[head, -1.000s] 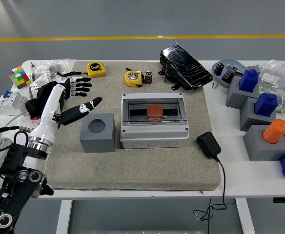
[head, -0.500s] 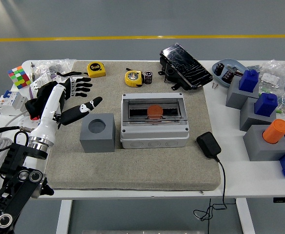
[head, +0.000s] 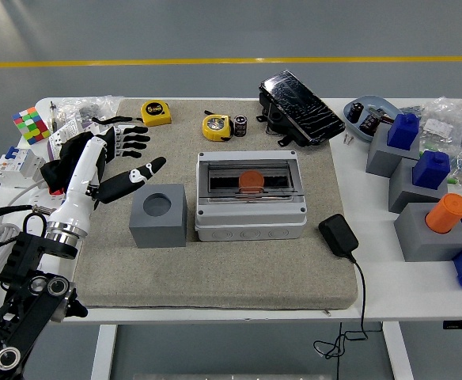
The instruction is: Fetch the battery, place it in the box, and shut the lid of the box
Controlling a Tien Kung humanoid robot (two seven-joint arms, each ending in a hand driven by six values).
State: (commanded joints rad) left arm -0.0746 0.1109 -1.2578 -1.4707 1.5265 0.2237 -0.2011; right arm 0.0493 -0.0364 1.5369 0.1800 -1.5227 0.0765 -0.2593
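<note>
Plainly, the left hand (head: 119, 162) hovers over the left part of the mat (head: 215, 277), fingers spread and holding nothing; the right arm is out of view. The battery (head: 240, 125), a small dark cylinder, stands at the far side of the mat just right of a yellow tape measure (head: 216, 127). The box (head: 251, 207) sits mid-mat, its clear lid (head: 251, 184) apparently down already, with an orange disc (head: 251, 180) showing inside.

Several things could go wrong from here. The battery is small and stands upright, so a spread hand arriving from the left may tip it and send it rolling toward the black case (head: 301, 108) or off the far edge of the surface. The tape measure stands between hand and battery, so the fingers may nudge it first or close on it instead. The grey cube (head: 159, 215) lies just near of the hand and could be struck on a low path. If the lid is indeed shut, the battery cannot go in until it is lifted, and a one-handed lift may drag the box.
</note>
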